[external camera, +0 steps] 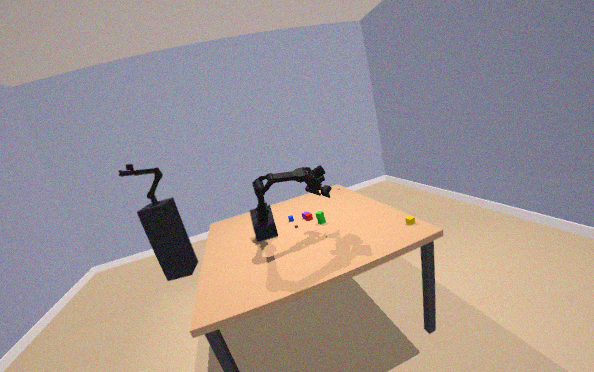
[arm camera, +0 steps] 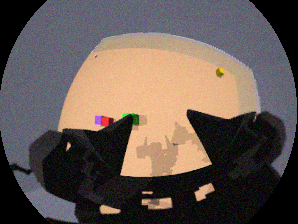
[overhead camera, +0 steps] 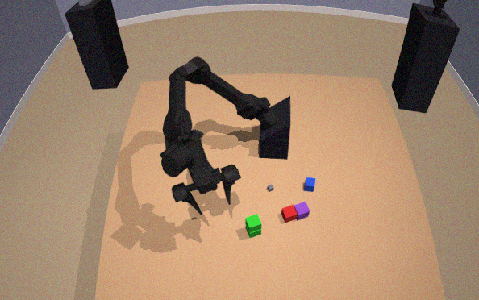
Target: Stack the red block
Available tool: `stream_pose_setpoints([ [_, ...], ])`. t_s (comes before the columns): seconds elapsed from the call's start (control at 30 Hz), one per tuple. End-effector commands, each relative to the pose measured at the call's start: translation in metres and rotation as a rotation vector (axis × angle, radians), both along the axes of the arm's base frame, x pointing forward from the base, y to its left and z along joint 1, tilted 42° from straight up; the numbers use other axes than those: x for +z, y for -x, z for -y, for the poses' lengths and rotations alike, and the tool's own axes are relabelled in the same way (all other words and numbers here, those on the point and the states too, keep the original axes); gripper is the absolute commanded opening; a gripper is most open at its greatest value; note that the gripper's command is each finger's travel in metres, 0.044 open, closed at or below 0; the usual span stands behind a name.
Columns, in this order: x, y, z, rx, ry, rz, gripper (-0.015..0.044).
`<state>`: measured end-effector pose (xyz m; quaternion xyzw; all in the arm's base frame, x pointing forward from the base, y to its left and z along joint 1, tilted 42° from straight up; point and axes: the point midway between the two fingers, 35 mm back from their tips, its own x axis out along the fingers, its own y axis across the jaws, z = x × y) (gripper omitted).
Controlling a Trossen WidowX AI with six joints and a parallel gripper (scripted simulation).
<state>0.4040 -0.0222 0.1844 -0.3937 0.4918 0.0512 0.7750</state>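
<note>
Tan table (overhead camera: 343, 250) under my arm (overhead camera: 210, 81); gripper (overhead camera: 214, 210) hangs above it, spread wide, holding nothing. Green tower (overhead camera: 253, 225), two blocks high, stands upright. Red block (overhead camera: 289, 213) sits right of it, touching the purple block (overhead camera: 301, 210). Blue block (overhead camera: 310, 184) apart.

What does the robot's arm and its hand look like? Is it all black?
Yes. The arm is matte black all over, built from chunky rounded segments on a boxy black base. Its hand has two round black knuckles and two thin, pointed black fingers like spikes. No cables, stickers or markings show.
</note>
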Motion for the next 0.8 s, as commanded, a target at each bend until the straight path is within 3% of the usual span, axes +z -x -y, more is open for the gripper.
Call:
stream_pose_setpoints([
  [0.0, -0.001, 0.0, -0.001, -0.005, -0.003, -0.001, 0.0426],
  [0.77, -0.118, 0.02, -0.061, -0.773, -0.231, 0.02, 0.044],
])
